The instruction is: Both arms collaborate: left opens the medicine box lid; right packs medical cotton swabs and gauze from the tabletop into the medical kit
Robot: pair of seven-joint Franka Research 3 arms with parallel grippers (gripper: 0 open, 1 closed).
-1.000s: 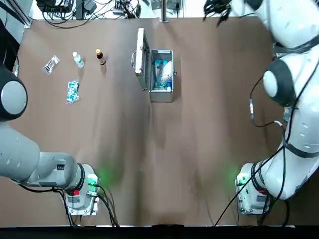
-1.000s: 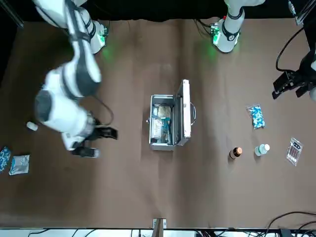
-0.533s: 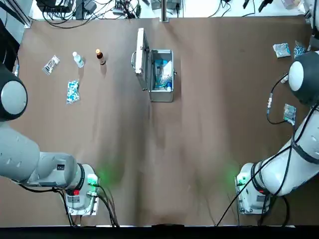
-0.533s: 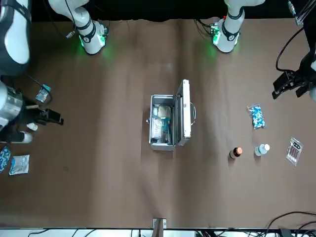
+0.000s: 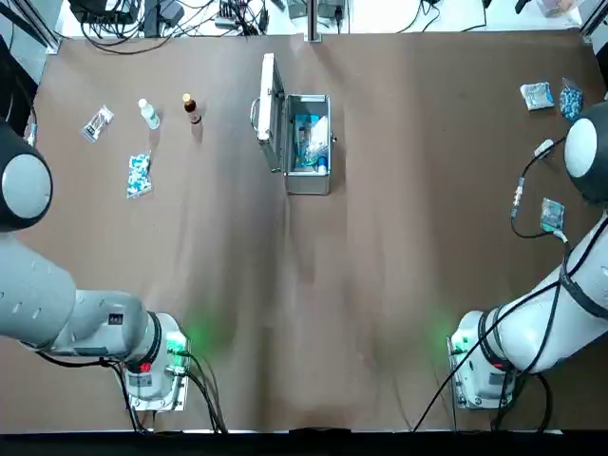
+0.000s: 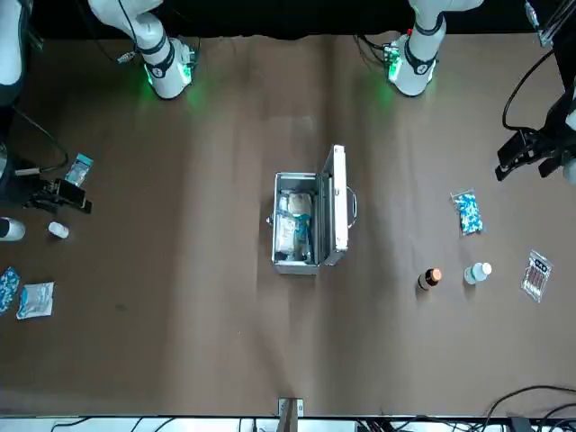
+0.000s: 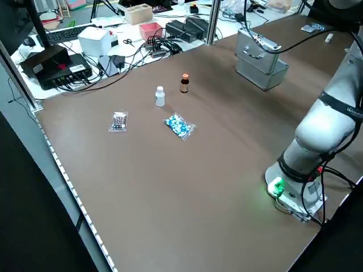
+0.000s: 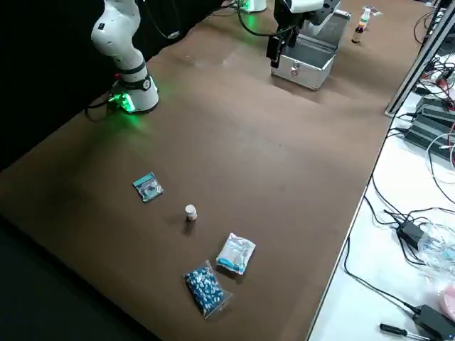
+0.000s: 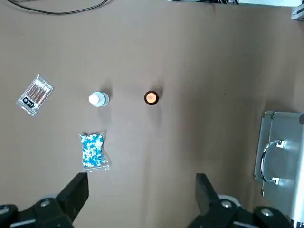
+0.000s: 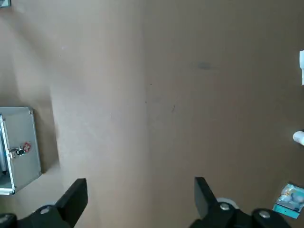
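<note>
The silver medical kit (image 5: 309,182) stands open at the far middle of the brown tabletop (image 5: 380,266), its lid (image 6: 339,202) upright on the left arm's side. Inside lie a bright blue packet, the medical cotton swabs (image 5: 306,126), and a white packet, the gauze (image 6: 290,238). My left gripper (image 6: 526,157) hangs open high over the table's left side, well away from the kit. My right gripper (image 6: 65,196) is open near the table's right edge, holding nothing. Both wrist views show wide-spread fingers, the left (image 9: 141,179) and the right (image 10: 140,183).
On the left lie a clear packet (image 5: 97,122), a white bottle (image 5: 149,114), a brown bottle (image 5: 192,107) and a blue-and-white speckled packet (image 5: 140,174). At the right edge are a teal packet (image 5: 551,214), a small white bottle (image 6: 58,230) and two packets (image 5: 537,93).
The right arm has swung away from the kit's side out to the table's right edge. The kit stays open and the left arm has not moved.
</note>
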